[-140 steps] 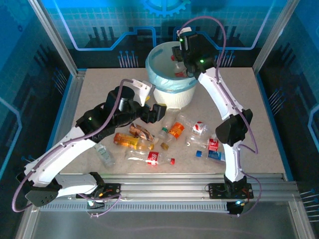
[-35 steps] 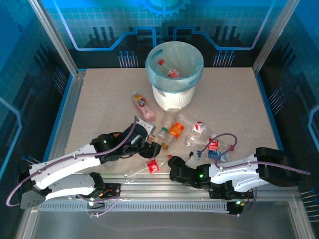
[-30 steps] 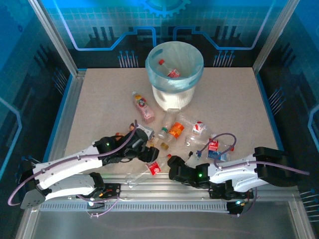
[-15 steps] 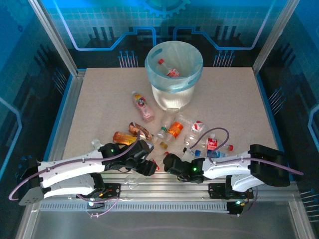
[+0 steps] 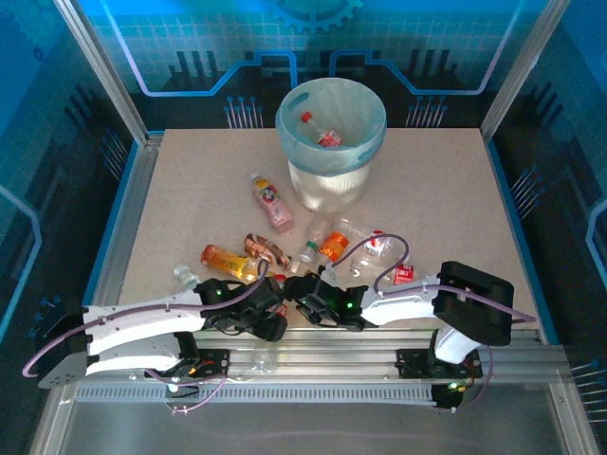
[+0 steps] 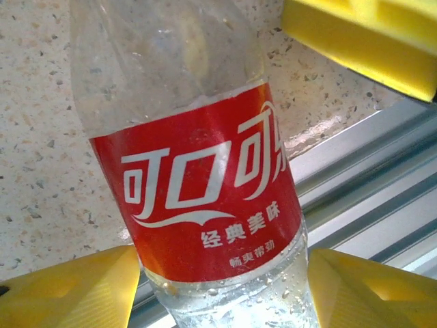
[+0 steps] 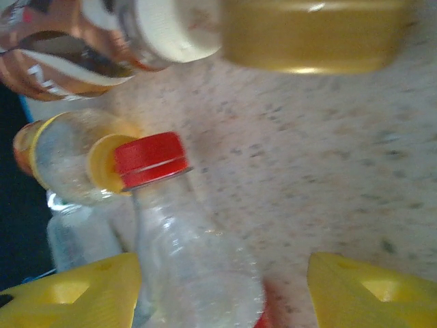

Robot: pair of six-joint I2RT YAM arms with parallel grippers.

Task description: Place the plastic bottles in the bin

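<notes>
While most of the bottles (image 5: 285, 251) lie in a heap in the middle of the counter (image 5: 190, 190), one clear bottle (image 6: 205, 205) with a red label is found at the near edge, just beside the metal rail (image 6: 382, 198). It is flanked by both hands at once.

In the left wrist view, the left hand (image 6: 222, 287) is seen with a yellow finger on each side of the red label, close against it. Whether the bottle is squeezed tight cannot be told. In the right wrist view, the right hand (image 7: 222, 287) is spread around the thin end of the same bottle, below its red cap (image 7: 150, 160). A gap is left on one side, so nothing is pinched there.

The clear bottle is laid flat. Its long side is pointed away from both hands, with the bottom end toward the rail and the cap end toward the heap. So each hand is set across the bottle, not along it, which is how it has to be held.

The bin (image 5: 327, 190) is stood well apart, at the far side of the counter, past the heap. One bottle with a red cap (image 5: 318, 135) is seen inside it.

The left hand is placed on the fat middle, so it is judged to be the better one for the lift. The right hand would likely have to be pulled away first, so that the arms are not bumped together.
</notes>
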